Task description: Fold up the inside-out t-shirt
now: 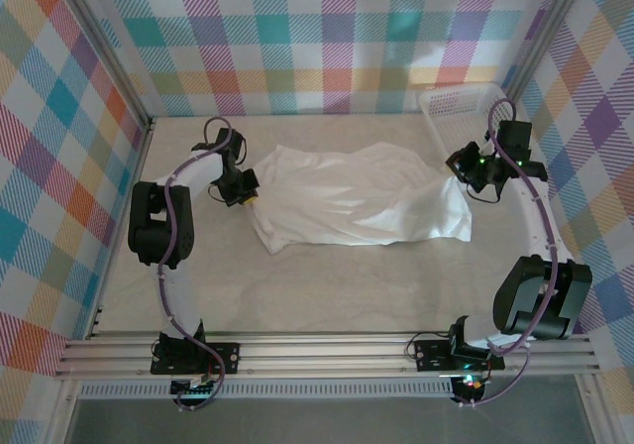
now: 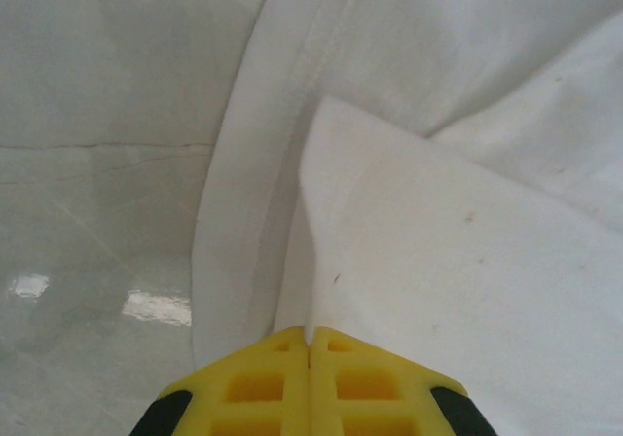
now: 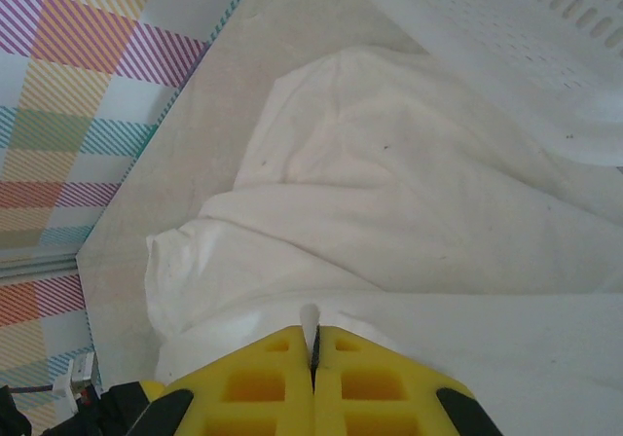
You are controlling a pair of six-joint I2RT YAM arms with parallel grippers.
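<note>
Left wrist, left end effector [image 2: 310,337] pinching white t-shirt [image 2: 448,261]

Walls of multicoloured plaid in pink, teal, orange and purple [image 1: 327,38] close the far side and both flanks, meeting at grey metal corner posts [image 1: 102,48]. The pale beige tabletop [image 1: 337,295] is evenly lit, with a small glossy glare in the left wrist view. A white perforated plastic basket [image 1: 458,89] sits in its far right corner. Silver aluminium rails [image 1: 327,350] run along the near edge, with grey floor [image 1: 327,419] below them.
</note>
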